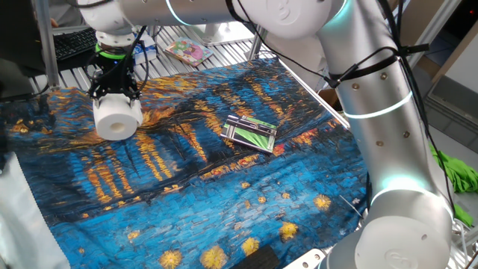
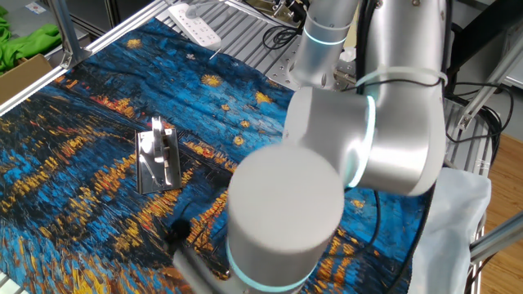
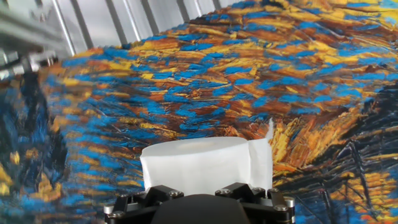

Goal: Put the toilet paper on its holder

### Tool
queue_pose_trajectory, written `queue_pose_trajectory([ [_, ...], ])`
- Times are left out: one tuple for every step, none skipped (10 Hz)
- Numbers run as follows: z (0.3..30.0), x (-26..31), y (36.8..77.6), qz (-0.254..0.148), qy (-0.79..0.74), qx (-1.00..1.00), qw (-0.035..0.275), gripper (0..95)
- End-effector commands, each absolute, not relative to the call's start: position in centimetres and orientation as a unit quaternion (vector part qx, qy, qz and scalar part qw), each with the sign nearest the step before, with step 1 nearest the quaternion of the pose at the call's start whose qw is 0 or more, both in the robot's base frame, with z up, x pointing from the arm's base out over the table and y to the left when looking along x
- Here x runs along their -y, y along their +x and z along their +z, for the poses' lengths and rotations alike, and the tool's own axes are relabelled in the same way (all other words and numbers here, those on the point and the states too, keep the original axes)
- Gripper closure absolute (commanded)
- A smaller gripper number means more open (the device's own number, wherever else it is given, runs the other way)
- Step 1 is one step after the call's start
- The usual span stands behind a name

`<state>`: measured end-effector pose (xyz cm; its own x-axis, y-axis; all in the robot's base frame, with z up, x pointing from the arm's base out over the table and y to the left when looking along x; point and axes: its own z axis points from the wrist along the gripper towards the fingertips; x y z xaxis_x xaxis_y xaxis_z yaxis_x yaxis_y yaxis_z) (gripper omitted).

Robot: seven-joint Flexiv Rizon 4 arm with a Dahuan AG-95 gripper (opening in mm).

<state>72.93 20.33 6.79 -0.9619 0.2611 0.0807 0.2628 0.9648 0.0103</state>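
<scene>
The gripper (image 1: pixel 114 93) points straight down with the toilet paper (image 1: pixel 117 116) clamped in its jaws. The holder (image 1: pixel 250 134) lies well apart on the painted cloth (image 1: pixel 187 179), bare cloth between.

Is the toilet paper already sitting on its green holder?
No, the toilet paper is in the gripper, far from the holder on the cloth.

Bright, even overhead light w/ soft shadows; hand view's left edge blurred, arm (image 2: pixel 327 171) close-up soft.
</scene>
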Motion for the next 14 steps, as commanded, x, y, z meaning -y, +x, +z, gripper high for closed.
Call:
queue_pose_trajectory([
  [6.56,-20.33,73.53,-0.007,-0.125,0.99,0.06,95.0],
  [6.56,-20.33,73.53,-0.006,-0.121,0.99,0.072,95.0],
  [6.56,-20.33,73.53,-0.008,-0.121,0.99,0.075,95.0],
  [6.56,-20.33,73.53,-0.01,-0.121,0.99,0.076,95.0],
  [6.56,-20.33,73.53,-0.011,-0.122,0.99,0.075,95.0],
  [6.56,-20.33,73.53,-0.011,-0.12,0.99,0.075,95.0],
  [6.56,-20.33,73.53,-0.011,-0.118,0.99,0.074,95.0],
  [6.56,-20.33,73.53,-0.011,-0.117,0.99,0.075,95.0],
  [6.77,-20.19,73.43,-0.011,-0.113,0.991,0.075,95.0],
  [6.93,-20.09,73.37,-0.012,-0.112,0.991,0.074,95.0],
  [6.96,-20.07,73.35,-0.012,-0.111,0.991,0.073,95.0],
  [7.02,-20.02,73.32,-0.013,-0.112,0.991,0.072,95.0],
  [7.08,-19.95,73.23,-0.011,-0.109,0.991,0.071,95.0],
  [7.18,-19.87,73.15,-0.011,-0.108,0.992,0.071,95.0],
])
